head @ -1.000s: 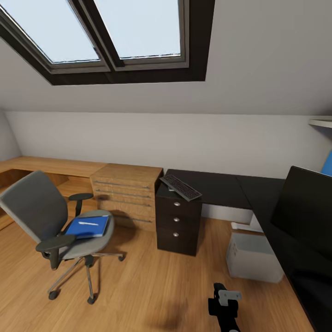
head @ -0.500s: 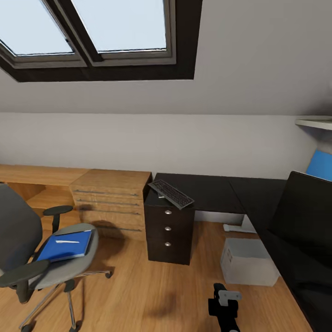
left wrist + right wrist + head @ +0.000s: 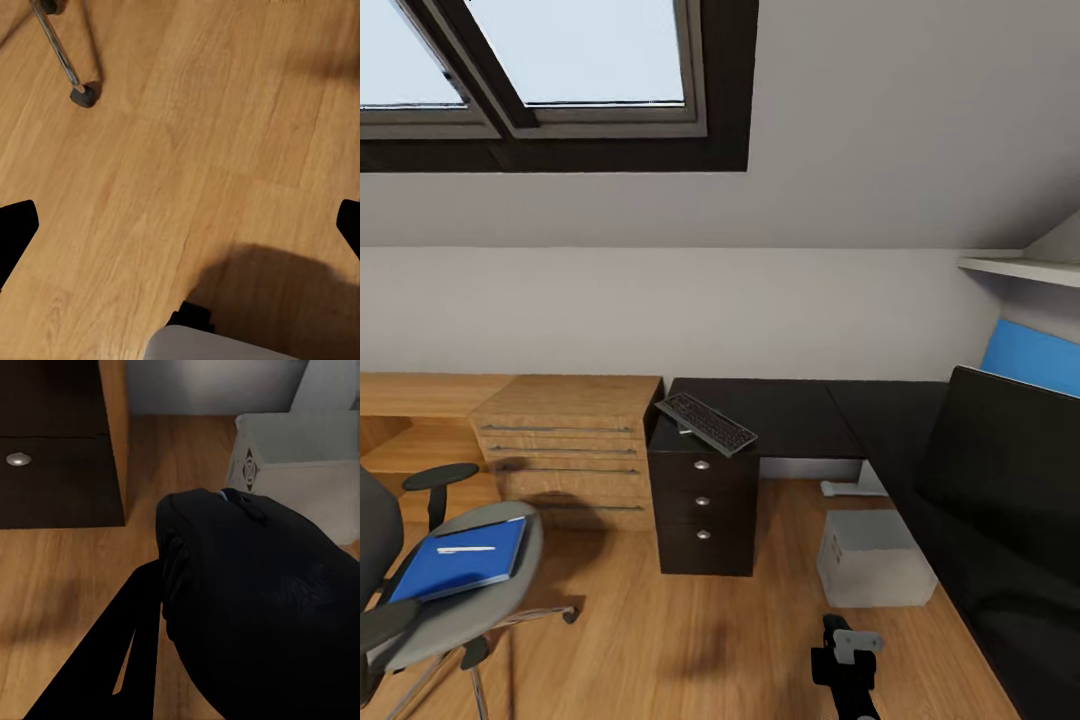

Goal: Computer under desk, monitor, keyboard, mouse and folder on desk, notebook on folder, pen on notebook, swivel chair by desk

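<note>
Looking through the head view, we find the whole scene slid left since earlier: the camera turned. The swivel chair (image 3: 430,590) sits at left, carrying the folder (image 3: 460,558) and pen (image 3: 465,548); the keyboard (image 3: 705,423) lies on the black cabinet (image 3: 703,505).

Our left wrist view shows the left claw (image 3: 180,225) spread wide, empty, over floor (image 3: 195,150).

Our right wrist view shows the right claw (image 3: 176,607) clamped on the mouse (image 3: 255,607), the computer (image 3: 300,465) beyond.

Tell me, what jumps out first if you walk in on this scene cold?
Probably the bright blue folder on the swivel chair at the head view's lower left, with a pale pen lying on it. Next, the keyboard perched askew on the black drawer cabinet, overhanging its edge. In the right wrist view, a black mouse looms large in the right gripper.
</note>
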